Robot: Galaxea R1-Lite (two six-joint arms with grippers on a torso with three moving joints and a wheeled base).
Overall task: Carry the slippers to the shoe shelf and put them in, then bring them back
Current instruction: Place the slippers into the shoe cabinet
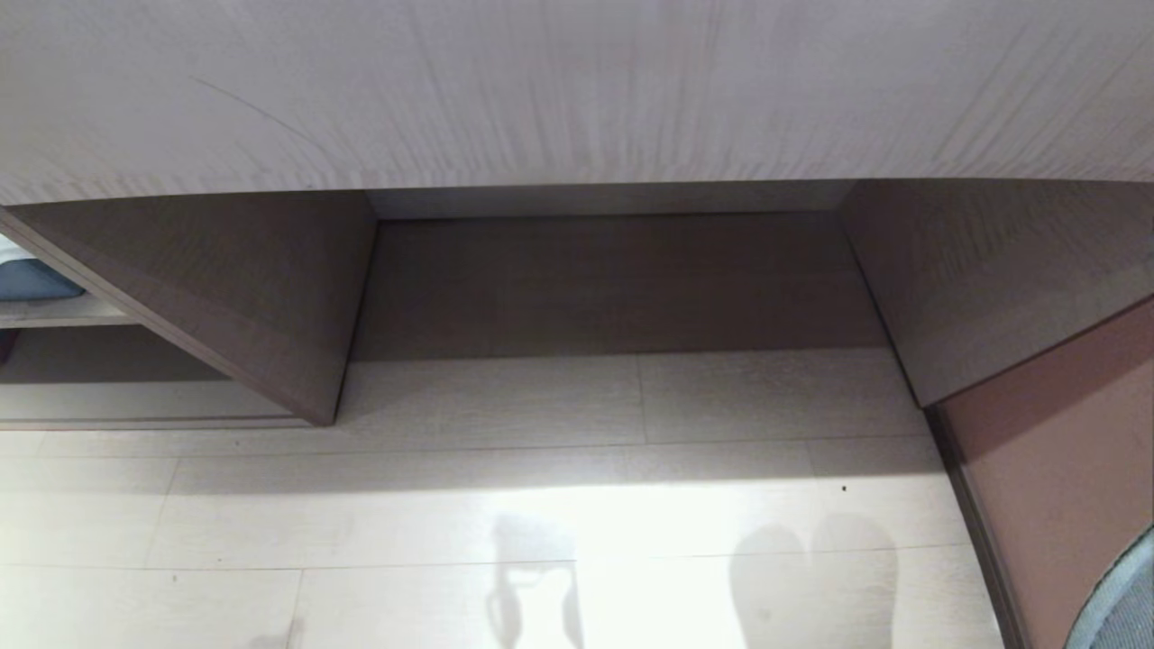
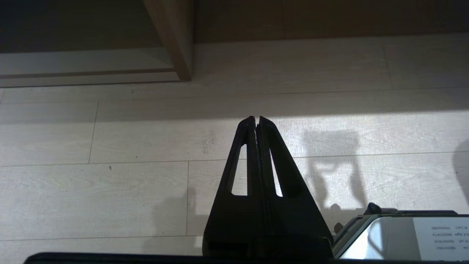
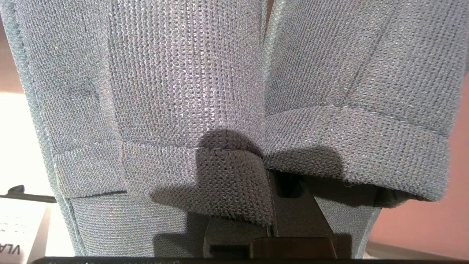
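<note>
Gripping grey knitted slippers (image 3: 190,91), broad straps, right fingers (image 3: 289,212) clamped

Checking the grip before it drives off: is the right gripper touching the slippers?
Touching. In the right wrist view the right gripper is shut on the grey knit slippers, their strap edges pinched between its fingers.

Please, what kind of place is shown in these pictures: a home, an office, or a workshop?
Probably a room in a home, perhaps a bedroom or entryway. It has a pale plank floor, a built-in wood-grain desk with an open recess beneath, and an open shelf unit with a blue folded thing on a shelf inside.
</note>
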